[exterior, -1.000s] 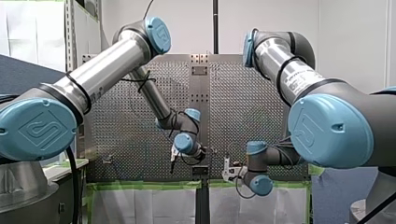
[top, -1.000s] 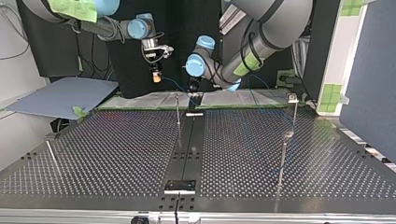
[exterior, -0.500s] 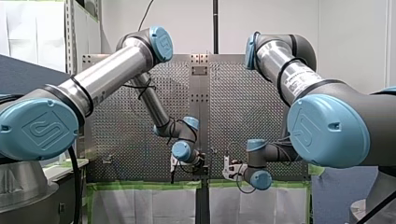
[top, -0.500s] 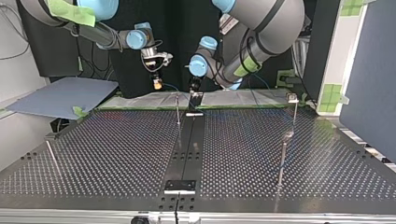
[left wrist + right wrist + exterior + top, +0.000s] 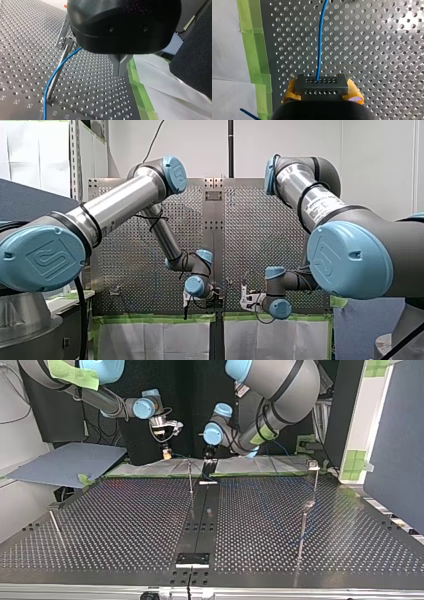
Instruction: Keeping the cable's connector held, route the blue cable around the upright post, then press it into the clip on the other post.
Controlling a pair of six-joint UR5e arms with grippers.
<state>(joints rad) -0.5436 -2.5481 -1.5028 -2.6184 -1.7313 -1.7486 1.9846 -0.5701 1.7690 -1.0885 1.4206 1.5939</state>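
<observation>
The perforated metal table (image 5: pixel 25 37) carries a slim upright post (image 5: pixel 58 67) just beside my left gripper (image 5: pixel 120 71). Green tape (image 5: pixel 140 95) lines the table's edge near the gripper.

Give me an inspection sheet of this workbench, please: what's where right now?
Surface: perforated table, edged with green tape.
Job's things: connector on the blue cable; thin post with a bracket on top, cable running alongside it.
Clutter: nothing seen.
Grippers: right gripper, yellow-padded, clamps the connector; left gripper shut, cable apart from it.
Cables: blue cable leads from the connector across the table.
Surroundings: white sheet beyond the tape; blue-grey board at top view's left.
</observation>
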